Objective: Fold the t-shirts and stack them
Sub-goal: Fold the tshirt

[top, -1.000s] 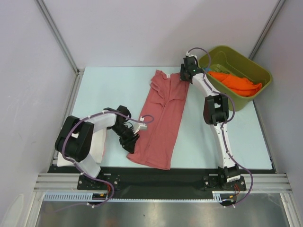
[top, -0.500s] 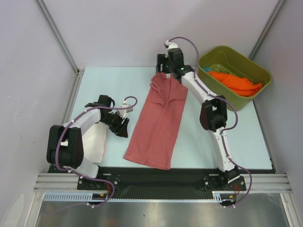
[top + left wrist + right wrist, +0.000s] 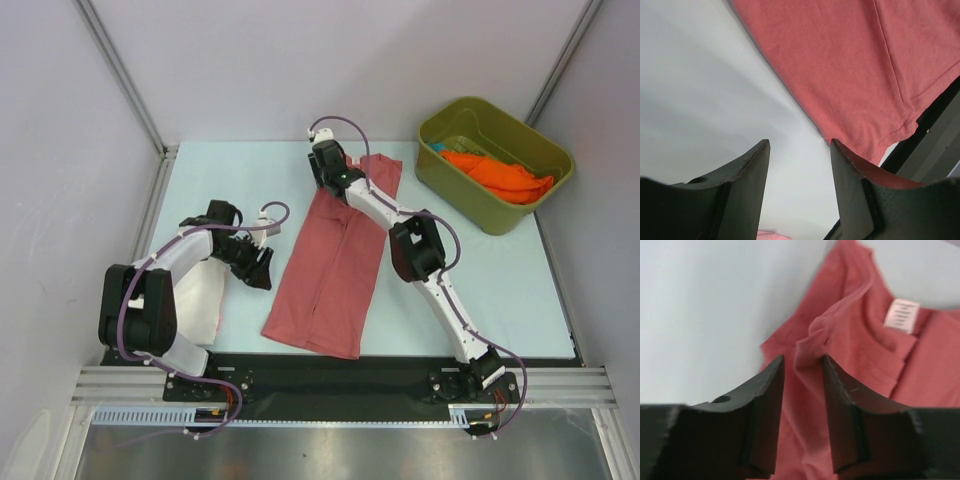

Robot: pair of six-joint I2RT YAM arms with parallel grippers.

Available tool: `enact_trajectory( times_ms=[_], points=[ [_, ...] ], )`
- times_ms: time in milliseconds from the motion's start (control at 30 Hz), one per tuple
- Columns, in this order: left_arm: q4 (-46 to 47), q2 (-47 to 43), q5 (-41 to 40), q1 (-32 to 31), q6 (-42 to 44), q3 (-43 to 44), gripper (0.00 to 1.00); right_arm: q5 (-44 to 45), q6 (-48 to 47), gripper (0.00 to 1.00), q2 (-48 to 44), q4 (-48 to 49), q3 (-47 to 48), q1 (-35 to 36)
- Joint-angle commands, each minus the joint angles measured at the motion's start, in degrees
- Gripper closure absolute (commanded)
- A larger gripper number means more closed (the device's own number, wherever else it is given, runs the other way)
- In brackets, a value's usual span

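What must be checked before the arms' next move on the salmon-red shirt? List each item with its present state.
1. Left gripper open and empty: ok.
2. Left gripper over the salmon-red shirt: not ok, over bare table beside it.
3. Right gripper astride a ridge of shirt cloth: ok.
4. Right gripper clamped on cloth: cannot tell.
5. Orange shirt inside bin: ok.

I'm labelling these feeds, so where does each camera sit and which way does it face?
Top external: above and behind the bases, looking down at the table, red shirt and bin; both arms show.
Left wrist: on the left arm, facing the table and the shirt's hem; its two fingers show.
Right wrist: on the right arm, facing the shirt's collar; its two fingers show.
Shared: all three see the red shirt.
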Motion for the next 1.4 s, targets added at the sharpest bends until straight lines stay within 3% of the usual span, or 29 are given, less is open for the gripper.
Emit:
enact_trajectory(
  times_ms=[0,67,233,733,967,1067,1367],
  points=[
    [-1.05,-0.87,2.53,0.43,-0.24,1.85,0.42,6.19,-2.74,0.61,-1.34,8.35,1.84,-1.1],
    [-0.96,-1.04,2.35,0.43,-0.33,1.94,0.42,6.8,-3.0,0.68,-0.9,9.24,1.93,-1.19],
    [-0.96,-1.3,2.0,0.61,-0.51,1.77,0.43,6.55,1.29,0.68,0.07,7.49,2.54,-4.43],
    [0.62,-1.57,0.51,0.69,-0.24,2.2,0.41,-1.01,11.32,0.61,0.07,-0.6,2.98,-12.0],
    [1.76,-1.13,-1.42,-2.63,0.11,1.33,0.4,-3.3,11.05,0.53,-9.41,-1.21,-0.7,-12.27],
    [2.2,-1.04,-3.09,-5.88,1.16,0.19,0.4,-2.77,13.86,0.48,-17.31,-6.64,-5.96,-12.44],
    [-3.07,-3.5,-4.41,-10.37,14.59,-1.4,0.37,-4.78,26.41,0.42,-46.14,-10.19,-52.71,-9.82]
  ],
)
